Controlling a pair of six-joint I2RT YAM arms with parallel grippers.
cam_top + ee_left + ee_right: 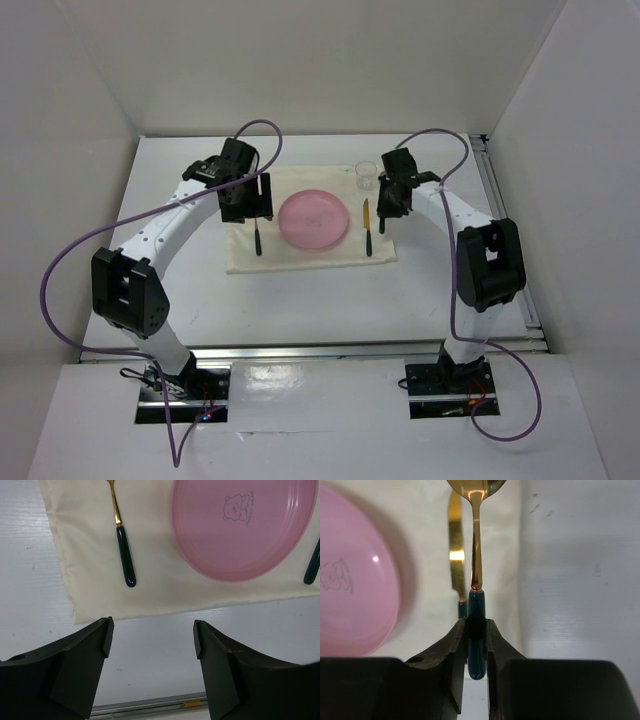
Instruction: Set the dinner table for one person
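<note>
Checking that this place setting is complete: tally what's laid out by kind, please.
Cutlery: 3 (dark-handled piece left of the plate, knife right of it, spoon gripped in the right tool)
Plates: 1 (pink)
Glasses: 1 (clear glass)
Cloth mats: 1 (cream mat)
Total: 6

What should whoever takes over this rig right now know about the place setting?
Left end effector: open, empty, over the white tabletop by the cream cloth mat's near edge.
Right end effector: shut on a gold spoon's dark green handle, beside the gold-bladed, dark-handled knife.
Done: round pink plastic plate mid-mat; gold, dark-handled utensil on its left; knife on its right; clear glass beyond the knife.
Left: probably lay the spoon down by the knife, release.
</note>
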